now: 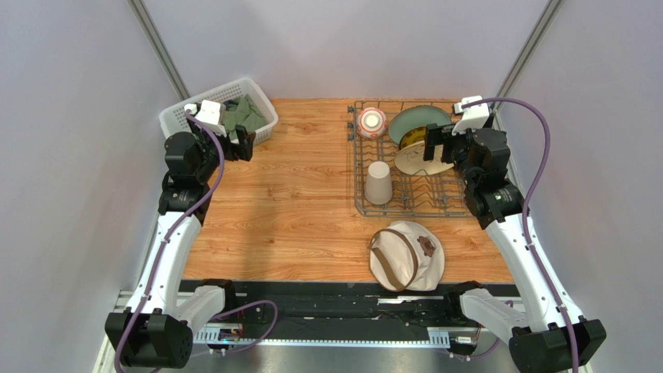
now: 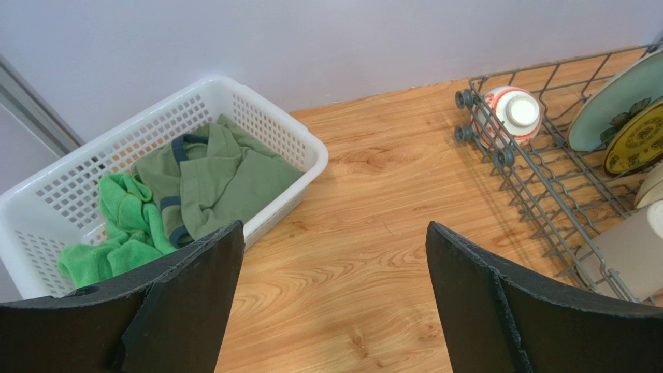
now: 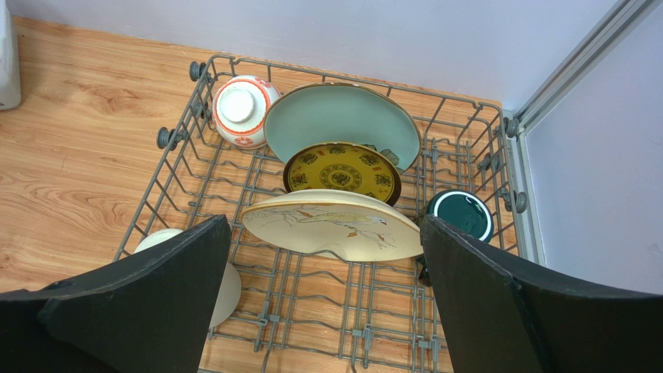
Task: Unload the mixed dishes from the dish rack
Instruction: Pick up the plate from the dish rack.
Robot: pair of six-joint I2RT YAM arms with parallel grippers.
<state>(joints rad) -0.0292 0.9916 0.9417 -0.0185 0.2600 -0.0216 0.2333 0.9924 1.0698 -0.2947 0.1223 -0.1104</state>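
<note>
The dark grey wire dish rack (image 1: pixel 358 203) (image 3: pixel 342 311) (image 2: pixel 545 167) stands at the back right. In it stand a pale green plate (image 1: pixel 416 120) (image 3: pixel 335 116), a small dark yellow-patterned plate (image 3: pixel 342 169) (image 2: pixel 638 140), a cream plate with a bird drawing (image 1: pixel 416 159) (image 3: pixel 335 225), a red-orange-and-white bowl (image 1: pixel 372 122) (image 3: pixel 241 109) (image 2: pixel 513 115), an upturned beige tumbler (image 1: pixel 379 183) (image 3: pixel 224 291) and a dark green mug (image 3: pixel 461 214). My right gripper (image 1: pixel 430 144) (image 3: pixel 323 299) is open above the rack, just in front of the bird plate. My left gripper (image 1: pixel 247 142) (image 2: pixel 335 299) is open and empty over bare wood beside the basket.
A white plastic lattice basket (image 1: pixel 261 93) (image 2: pixel 307 148) with green cloths (image 2: pixel 194 183) sits at the back left. A round beige hat with a brown strap (image 1: pixel 405 255) lies in front of the rack. Grey walls enclose the table on three sides.
</note>
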